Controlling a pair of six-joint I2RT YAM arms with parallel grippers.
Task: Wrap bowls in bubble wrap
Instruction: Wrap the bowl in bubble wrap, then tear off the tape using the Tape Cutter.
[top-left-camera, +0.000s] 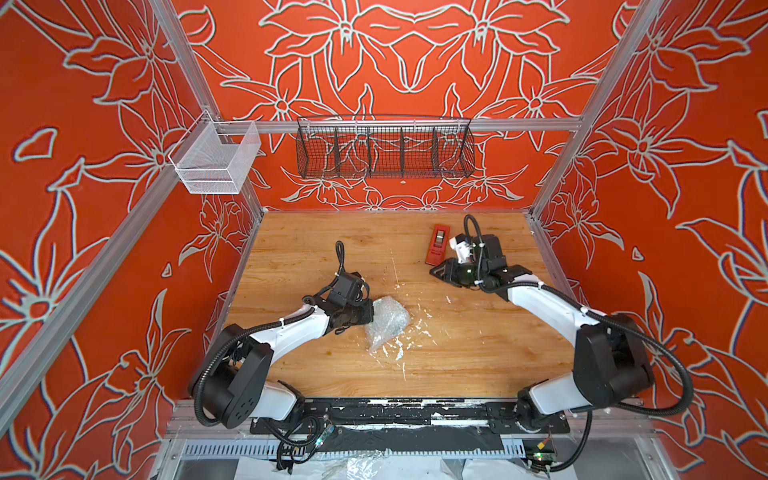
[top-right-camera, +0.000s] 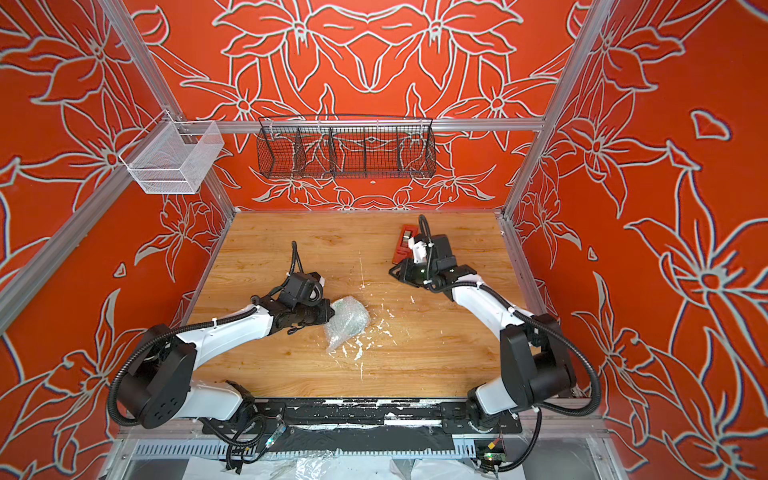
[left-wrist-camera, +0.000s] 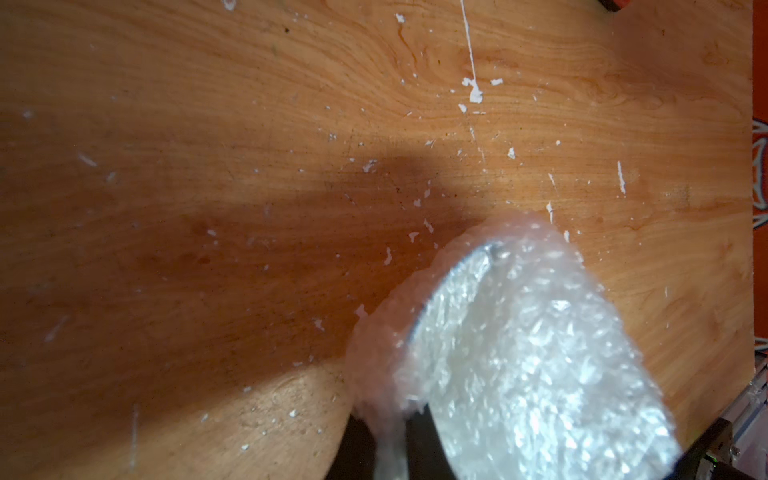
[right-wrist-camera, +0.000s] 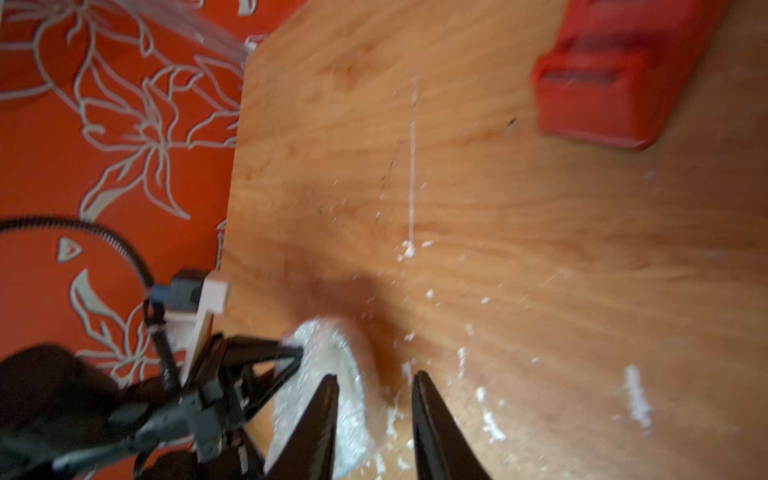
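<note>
I am pinching a fold of the bubble wrap (top-left-camera: 388, 322) with my left pincer (left-wrist-camera: 392, 424), its jaws closed on the sheet at the bundle's edge. The wrap is bunched around the 1 bowl (left-wrist-camera: 467, 272), whose rim is showing dimly through the bubbles. The bundle is lying on the table (top-left-camera: 457, 357), near the middle and toward my left side. My right pincer (right-wrist-camera: 376, 376) is hovering well apart from it, just beside the red tape dispenser (top-left-camera: 438, 245), its 2 jaws parted with nothing between them. I am judging the wrapping mostly done and the sealing as the step in hand. The next move is calling for tape from the dispenser, with my left pincer holding the fold shut.
</note>
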